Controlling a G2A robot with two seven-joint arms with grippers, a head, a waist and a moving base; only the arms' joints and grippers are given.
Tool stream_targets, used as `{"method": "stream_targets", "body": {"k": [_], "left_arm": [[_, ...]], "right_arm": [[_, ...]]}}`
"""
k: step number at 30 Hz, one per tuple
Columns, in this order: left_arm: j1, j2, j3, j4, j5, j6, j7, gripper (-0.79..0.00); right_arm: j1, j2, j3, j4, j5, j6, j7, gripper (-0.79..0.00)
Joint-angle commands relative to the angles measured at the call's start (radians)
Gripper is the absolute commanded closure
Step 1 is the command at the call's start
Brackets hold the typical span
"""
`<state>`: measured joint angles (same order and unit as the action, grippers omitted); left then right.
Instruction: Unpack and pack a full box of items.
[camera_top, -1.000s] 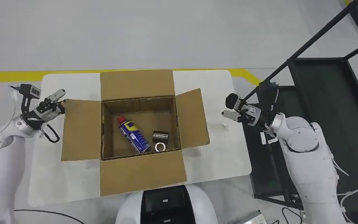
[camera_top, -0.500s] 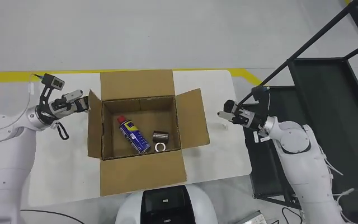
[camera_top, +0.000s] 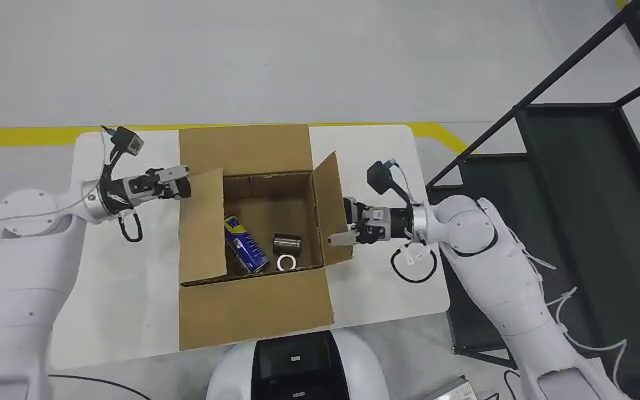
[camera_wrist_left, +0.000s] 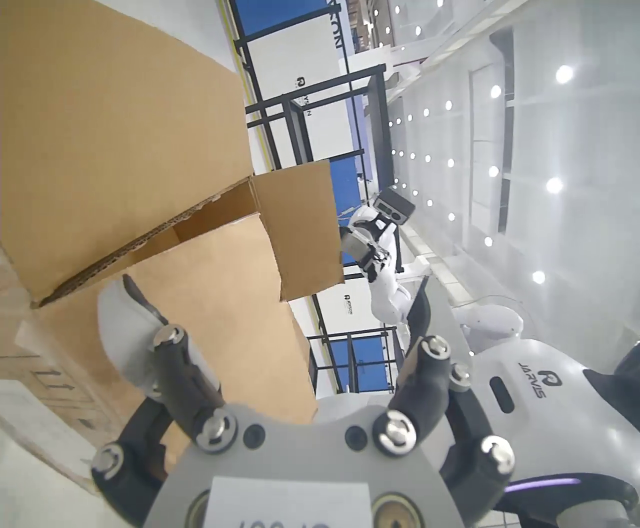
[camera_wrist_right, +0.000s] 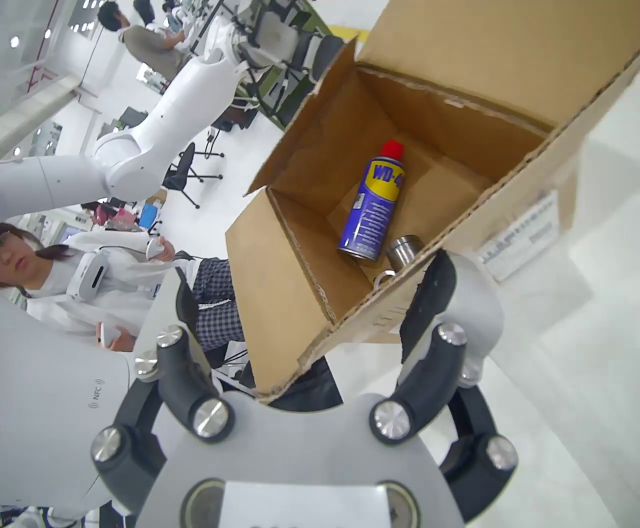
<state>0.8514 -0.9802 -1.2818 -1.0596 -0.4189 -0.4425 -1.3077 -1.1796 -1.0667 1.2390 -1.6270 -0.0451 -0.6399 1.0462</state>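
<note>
Closure stage in hand on cardboard box (camera_top: 255, 305) at mid-table, spray can (camera_top: 250, 252) and metal cylinder (camera_top: 288, 242) lying inside. Left gripper (camera_top: 183, 184) spread against raised left flap (camera_top: 203, 225); right gripper (camera_top: 338, 236) spread astride right flap (camera_top: 335, 200) edge. Calls next, on this showing, for folding both flaps inward, clear of the can

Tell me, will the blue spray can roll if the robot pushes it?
Probably yes. The spray can lies on its side on the floor of the box, and it is round, so a sideways push would likely roll it. It shouldn't get far: the metal cylinder sits close beside it, and the walls hem it in.
</note>
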Motion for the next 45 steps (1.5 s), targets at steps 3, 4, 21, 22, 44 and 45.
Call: {"method": "stream_targets", "body": {"k": [3, 4, 21, 22, 44, 45], "left_arm": [[0.012, 0.007, 0.000, -0.037, 0.110, -0.028, 0.058, -0.785], [0.017, 0.009, 0.000, -0.050, 0.135, -0.032, 0.070, -0.785], [0.076, 0.021, 0.000, -0.147, 0.192, -0.018, 0.119, -0.785], [0.077, 0.022, 0.000, -0.146, 0.183, -0.018, 0.119, -0.785], [0.106, 0.051, -0.123, -0.164, -0.046, -0.024, 0.021, -0.785], [0.109, 0.052, -0.129, -0.168, -0.049, -0.024, 0.023, -0.785]], "right_arm": [[0.097, -0.021, -0.132, 0.045, -0.012, 0.026, 0.027, -0.785], [0.121, -0.028, -0.165, 0.059, -0.013, 0.030, 0.027, -0.785], [0.323, -0.099, -0.420, 0.236, -0.106, 0.121, -0.007, -0.785], [0.327, -0.101, -0.425, 0.236, -0.109, 0.122, -0.010, -0.785], [-0.101, 0.043, 0.005, -0.087, -0.149, 0.097, 0.058, -0.785], [-0.120, 0.045, 0.008, -0.094, -0.150, 0.099, 0.058, -0.785]]}}
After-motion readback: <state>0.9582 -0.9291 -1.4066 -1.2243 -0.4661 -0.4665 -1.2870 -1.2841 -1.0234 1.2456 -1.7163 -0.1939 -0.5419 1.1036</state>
